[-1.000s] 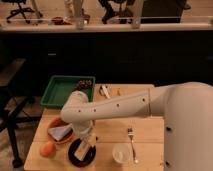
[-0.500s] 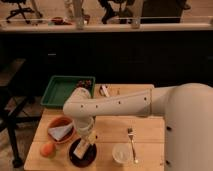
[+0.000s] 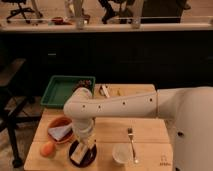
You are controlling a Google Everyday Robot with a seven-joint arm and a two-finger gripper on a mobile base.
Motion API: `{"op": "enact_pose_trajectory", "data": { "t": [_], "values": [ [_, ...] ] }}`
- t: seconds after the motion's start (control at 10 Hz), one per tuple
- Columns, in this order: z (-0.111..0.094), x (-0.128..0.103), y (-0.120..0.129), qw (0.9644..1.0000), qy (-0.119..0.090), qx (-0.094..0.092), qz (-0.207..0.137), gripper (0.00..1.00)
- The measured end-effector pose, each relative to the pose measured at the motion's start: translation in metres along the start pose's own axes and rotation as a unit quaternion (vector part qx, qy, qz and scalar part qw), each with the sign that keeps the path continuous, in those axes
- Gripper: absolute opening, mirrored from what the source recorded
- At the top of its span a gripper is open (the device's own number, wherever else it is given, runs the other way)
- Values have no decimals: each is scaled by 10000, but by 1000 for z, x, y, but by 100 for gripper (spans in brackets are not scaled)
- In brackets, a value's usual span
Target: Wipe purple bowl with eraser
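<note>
The purple bowl (image 3: 90,156) sits on the wooden table near its front edge, left of centre. My gripper (image 3: 84,146) reaches straight down from the arm's bent wrist into the bowl. It is shut on the eraser (image 3: 77,156), whose pale face rests on the inside of the bowl on its left side. The wrist hides part of the back edge of the bowl.
An orange bowl (image 3: 56,134) holding a pale block stands just left of the purple bowl. An orange fruit (image 3: 47,148) lies at the front left. A small white bowl (image 3: 121,153) and a fork (image 3: 131,142) are at the right. A green tray (image 3: 62,90) is at the back left.
The gripper with the eraser has shifted slightly inside the purple bowl. The bowl and the other things have stayed in place.
</note>
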Motion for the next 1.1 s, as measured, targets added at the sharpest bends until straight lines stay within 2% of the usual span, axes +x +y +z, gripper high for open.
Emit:
{"op": "enact_pose_trajectory", "data": {
  "t": [0.2, 0.5, 0.7, 0.9, 1.1],
  "values": [
    [1, 0, 5, 10000, -27, -14, 10, 0],
    [4, 19, 8, 9998, 87, -65, 147, 0],
    [3, 33, -1, 9997, 167, -56, 181, 0],
    [2, 28, -17, 9998, 178, -22, 60, 0],
    [3, 11, -32, 9998, 89, 3, -153, 0]
  ]
}}
